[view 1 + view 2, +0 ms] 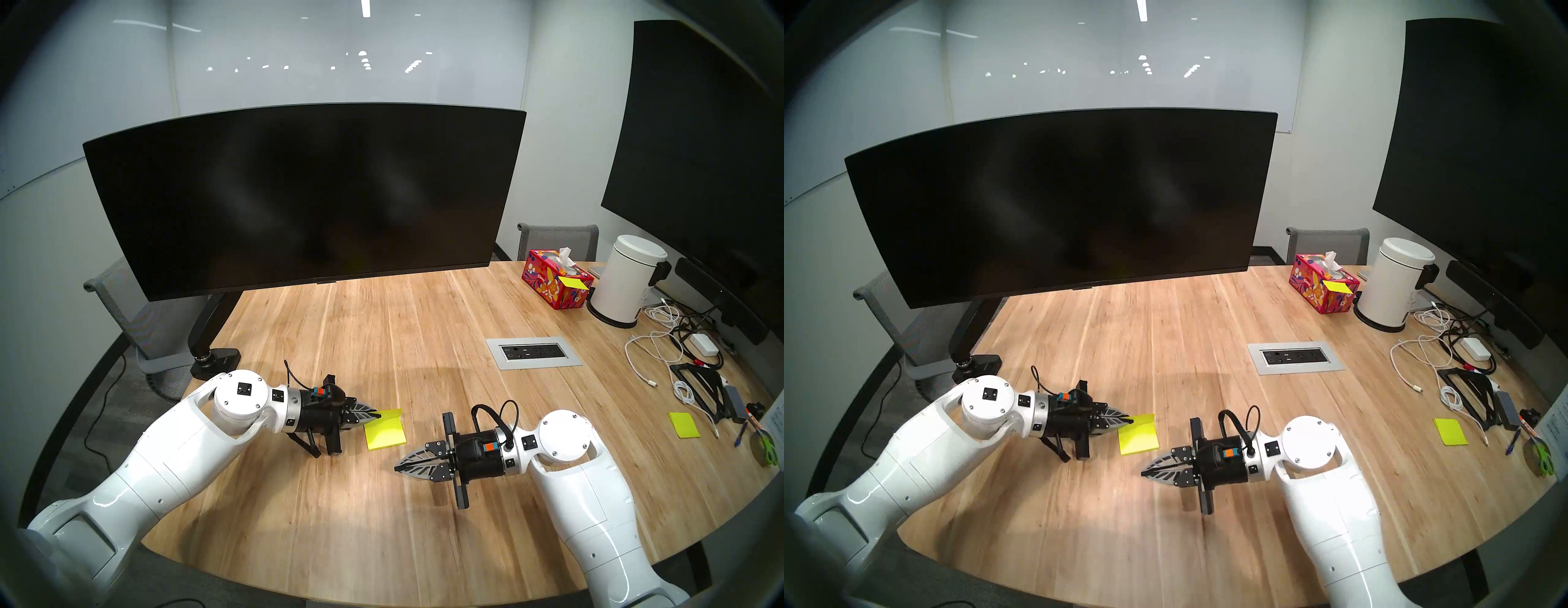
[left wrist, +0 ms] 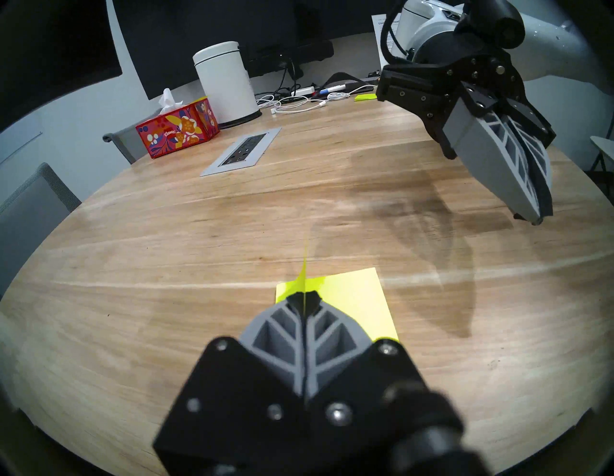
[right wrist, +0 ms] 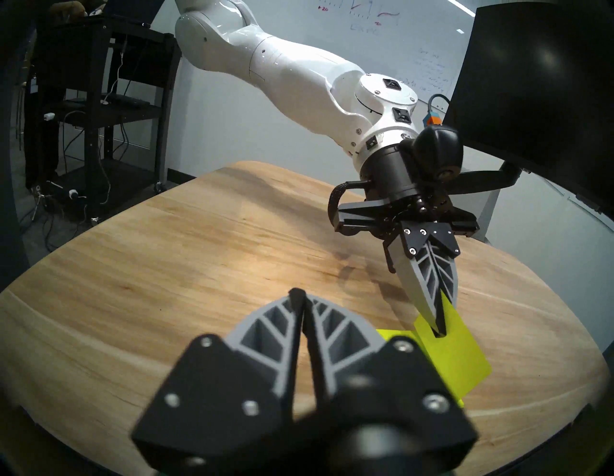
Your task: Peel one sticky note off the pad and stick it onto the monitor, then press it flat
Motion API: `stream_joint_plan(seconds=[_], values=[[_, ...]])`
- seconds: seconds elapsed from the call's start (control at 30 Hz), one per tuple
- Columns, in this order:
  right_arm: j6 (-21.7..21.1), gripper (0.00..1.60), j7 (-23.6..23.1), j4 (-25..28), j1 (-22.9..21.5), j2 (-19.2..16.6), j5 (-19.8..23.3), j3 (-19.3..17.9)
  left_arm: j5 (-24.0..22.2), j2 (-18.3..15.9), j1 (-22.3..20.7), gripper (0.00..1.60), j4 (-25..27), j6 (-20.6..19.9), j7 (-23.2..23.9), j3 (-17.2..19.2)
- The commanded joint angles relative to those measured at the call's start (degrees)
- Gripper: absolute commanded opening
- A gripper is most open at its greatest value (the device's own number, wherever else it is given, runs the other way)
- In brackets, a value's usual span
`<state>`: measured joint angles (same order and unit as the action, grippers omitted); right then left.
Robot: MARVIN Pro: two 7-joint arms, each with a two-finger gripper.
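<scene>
The neon yellow-green pad (image 1: 386,437) (image 1: 1139,443) lies flat on the wooden table, in front of the wide curved black monitor (image 1: 305,199) (image 1: 1059,204). My left gripper (image 1: 375,414) (image 1: 1129,420) (image 2: 304,296) is shut on the left edge of the top sticky note (image 1: 392,414) (image 1: 1145,419) (image 3: 461,359). The sheet is lifted off the pad (image 2: 358,299) and stands up. Its far edge looks still joined. My right gripper (image 1: 396,467) (image 1: 1143,473) (image 3: 297,294) is shut and empty, just off the pad's near right corner.
At the back right stand a red tissue box (image 1: 555,284) carrying a small yellow note and a white bin (image 1: 628,280). A power outlet panel (image 1: 533,353) is set into the table. Cables (image 1: 662,352) and another yellow-green square (image 1: 684,424) lie far right, below a large black display (image 1: 712,148).
</scene>
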<state>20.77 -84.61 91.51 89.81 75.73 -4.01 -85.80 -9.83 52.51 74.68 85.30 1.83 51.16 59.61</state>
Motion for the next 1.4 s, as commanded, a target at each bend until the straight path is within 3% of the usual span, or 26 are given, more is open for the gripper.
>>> stream_joint_plan(seconds=[0.0, 1.1, 1.37], values=[[-0.5, 1.6, -0.4, 4.4, 1.3, -1.2, 5.1, -2.1, -0.6, 0.1, -0.1, 0.0, 0.5, 0.7, 0.3, 0.3], [-0.7, 1.6, -0.4, 4.3, 1.3, -3.0, 7.0, -1.0, -2.3, 0.7, -0.4, 0.0, -1.9, 2.6, 1.6, 0.4], [0.8, 1.6, 0.8, 4.2, 1.3, -0.5, 6.6, 0.3, -2.2, 0.7, 0.3, 0.0, -0.9, 2.6, 1.4, 0.4]])
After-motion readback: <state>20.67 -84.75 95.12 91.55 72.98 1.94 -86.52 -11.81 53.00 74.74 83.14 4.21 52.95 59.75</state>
